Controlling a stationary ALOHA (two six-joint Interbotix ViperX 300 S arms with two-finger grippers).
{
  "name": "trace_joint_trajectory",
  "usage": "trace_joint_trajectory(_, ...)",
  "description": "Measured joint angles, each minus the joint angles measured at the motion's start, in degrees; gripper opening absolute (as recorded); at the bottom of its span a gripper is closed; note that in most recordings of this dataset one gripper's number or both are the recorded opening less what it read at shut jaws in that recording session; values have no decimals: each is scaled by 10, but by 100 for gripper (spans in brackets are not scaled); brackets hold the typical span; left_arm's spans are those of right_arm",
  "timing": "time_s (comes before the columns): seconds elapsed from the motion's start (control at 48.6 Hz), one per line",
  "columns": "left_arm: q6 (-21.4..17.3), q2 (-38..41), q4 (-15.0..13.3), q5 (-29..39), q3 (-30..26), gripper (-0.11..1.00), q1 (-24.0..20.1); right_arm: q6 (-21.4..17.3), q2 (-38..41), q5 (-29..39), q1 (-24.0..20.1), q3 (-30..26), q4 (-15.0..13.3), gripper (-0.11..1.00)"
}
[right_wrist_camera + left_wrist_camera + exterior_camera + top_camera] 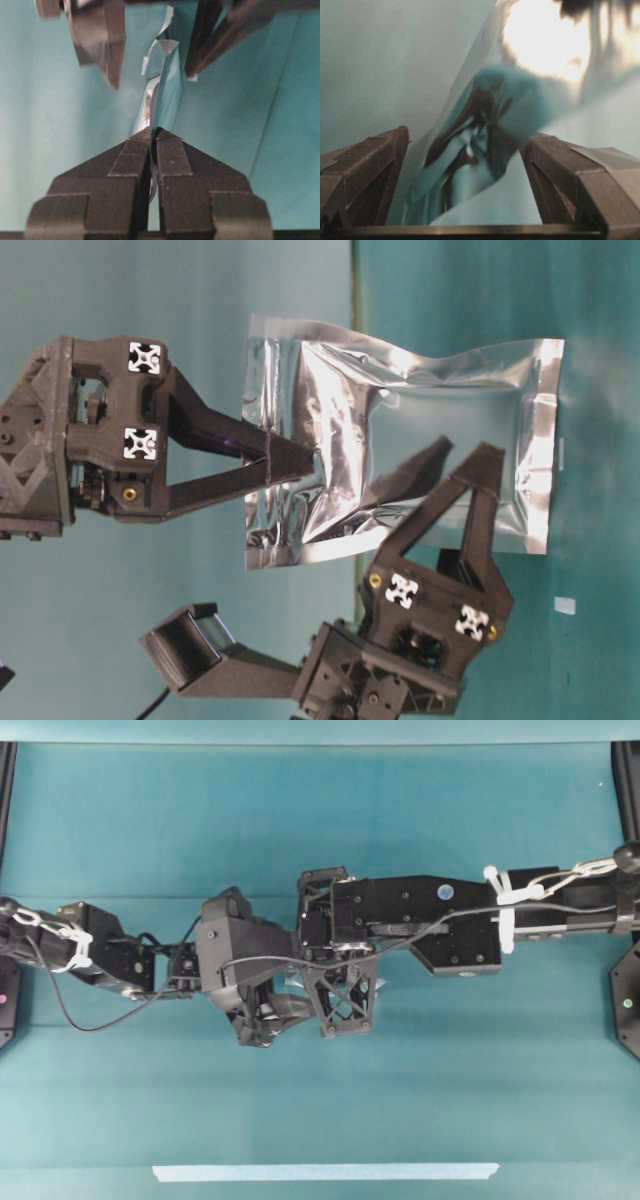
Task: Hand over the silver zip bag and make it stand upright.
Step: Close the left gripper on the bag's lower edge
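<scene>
Silver foil barely shows from overhead: only a sliver of the silver zip bag (291, 983) peeks out between the two arms where they meet above the teal surface (320, 840), well away from the pale tape strip (325, 1172) near the lower edge. From table level the bag hangs in the air, one sealed edge pinched by the right gripper (300, 462), whose fingers are pressed together on it, while the left gripper (462, 462) has its fingers spread to either side of the bag's puffed middle, touching nothing that I can make out. The left wrist view shows the bag (485, 125) between its wide-apart fingers (367, 165). The right wrist view shows its fingers (131, 160) clamped on the thin edge of the bag (162, 95). The pouch looks light, floppy and slick, so a flat sealed border should grip better than the bulging centre.
</scene>
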State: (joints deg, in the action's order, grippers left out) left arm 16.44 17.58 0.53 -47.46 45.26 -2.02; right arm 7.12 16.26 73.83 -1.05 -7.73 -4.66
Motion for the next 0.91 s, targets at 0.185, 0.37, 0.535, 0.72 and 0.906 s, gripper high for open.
trace_joint_trajectory(0.185, 19, 1, 0, 13, -1, 86, -1, 0, -2, -9, 0, 10, 0, 4)
trace_joint_trajectory(0.37, 18, 2, 0, 15, 6, 51, -5, 0, -2, -13, -1, 13, 0, 4)
trace_joint_trajectory(0.535, 11, 2, 0, 7, 16, 40, -5, 0, -2, -19, 0, 13, -1, 4)
trace_joint_trajectory(0.72, -2, 3, 0, 7, 17, 40, -5, 0, -2, -21, 1, 13, -1, 4)
trace_joint_trajectory(0.906, -16, 5, 0, 13, 12, 39, -5, 0, -2, -21, 1, 14, 0, 4)
